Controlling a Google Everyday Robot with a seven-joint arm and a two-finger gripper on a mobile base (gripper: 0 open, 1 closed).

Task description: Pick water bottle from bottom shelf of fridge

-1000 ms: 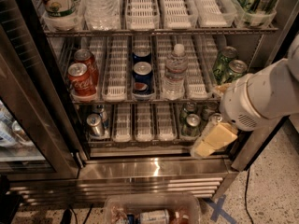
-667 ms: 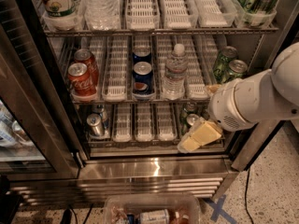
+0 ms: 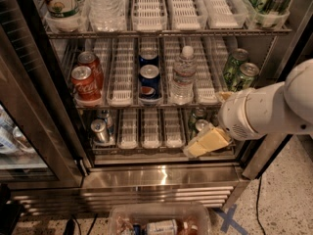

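1. the gripper [image 3: 191,151] hangs low and right of centre in the frame, at the front edge of the lowest shelf of the fridge [image 3: 161,177], just before two cans [image 3: 199,123].
2. whether it is open or closed, i cannot tell.
3. the water bottle [image 3: 184,77] stands upright one shelf higher, mid-frame, just right of a pepsi can [image 3: 149,81], apart from the gripper.

Coca-Cola on red can [image 3: 83,84], perhaps Pepsi blue can [image 3: 149,82]

Bottom-shelf cans [image 3: 200,124] partly behind the tool [image 3: 196,148], fridge's lower right
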